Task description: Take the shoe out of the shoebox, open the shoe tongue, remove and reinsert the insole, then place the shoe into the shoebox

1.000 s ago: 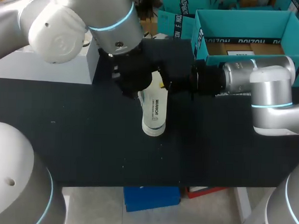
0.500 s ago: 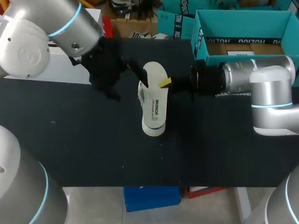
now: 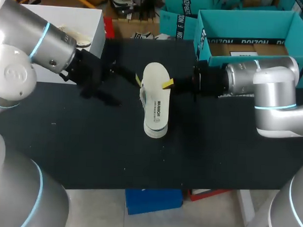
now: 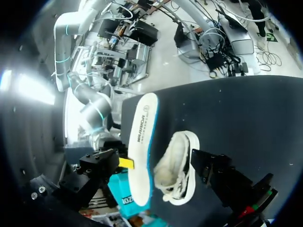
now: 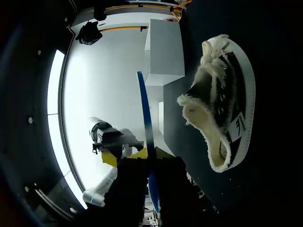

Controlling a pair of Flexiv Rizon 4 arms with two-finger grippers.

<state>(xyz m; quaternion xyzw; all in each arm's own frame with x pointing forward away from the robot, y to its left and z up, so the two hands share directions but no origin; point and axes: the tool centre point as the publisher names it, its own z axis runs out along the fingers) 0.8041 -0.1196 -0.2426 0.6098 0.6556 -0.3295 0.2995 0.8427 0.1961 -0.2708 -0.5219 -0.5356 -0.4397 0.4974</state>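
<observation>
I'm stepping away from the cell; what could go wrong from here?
The right gripper pinches the insole by one edge only, so it may slip or twist. The shoe stands upright, apparently unheld, so pushing the insole in could slide it across the table.

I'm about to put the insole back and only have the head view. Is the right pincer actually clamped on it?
Observer: Yes. In the right wrist view the right pincer has a yellow fingertip on each side of the insole, which is seen edge-on.
Operator: What's the upper of the shoe like? I can't make it out here.
Observer: Black, with a cream fleecy lining spilling from the opening.
Operator: And the insole's hidden face?
Observer: The left wrist view doesn't show it, only the same top face: white, printed, with a blue rim.
</observation>
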